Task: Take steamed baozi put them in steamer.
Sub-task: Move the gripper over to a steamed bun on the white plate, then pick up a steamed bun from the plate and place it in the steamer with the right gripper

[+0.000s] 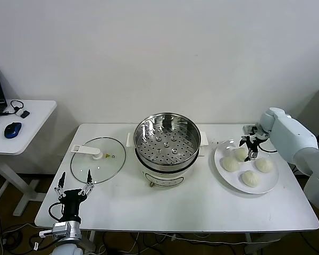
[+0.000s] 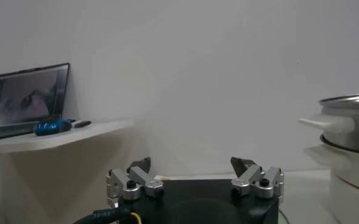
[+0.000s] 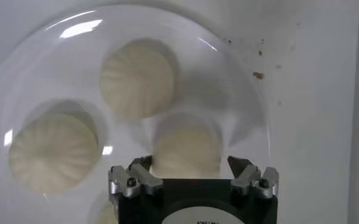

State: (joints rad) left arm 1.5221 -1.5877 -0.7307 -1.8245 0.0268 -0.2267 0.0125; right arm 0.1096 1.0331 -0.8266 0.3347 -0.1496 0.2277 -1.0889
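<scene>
Four cream-white pleated baozi lie on a white plate (image 1: 222,153) at the right: one at the back (image 1: 240,154), one on the left (image 1: 230,164), one on the right (image 1: 263,165), one in front (image 1: 251,178). My right gripper (image 1: 250,150) hangs open just over the back baozi. In the right wrist view its jaws (image 3: 190,163) stand apart on either side of that baozi (image 3: 186,149), with two more (image 3: 138,78) (image 3: 52,152) beyond. The steel steamer (image 1: 165,141) stands open and empty mid-table. My left gripper (image 1: 73,187) is parked open at the front left.
The glass lid (image 1: 98,159) lies flat left of the steamer. A side desk (image 1: 26,119) with a blue mouse (image 1: 13,129) stands further left. The steamer's rim and handle (image 2: 350,128) show in the left wrist view. The plate's rim (image 3: 249,91) is near the table's right edge.
</scene>
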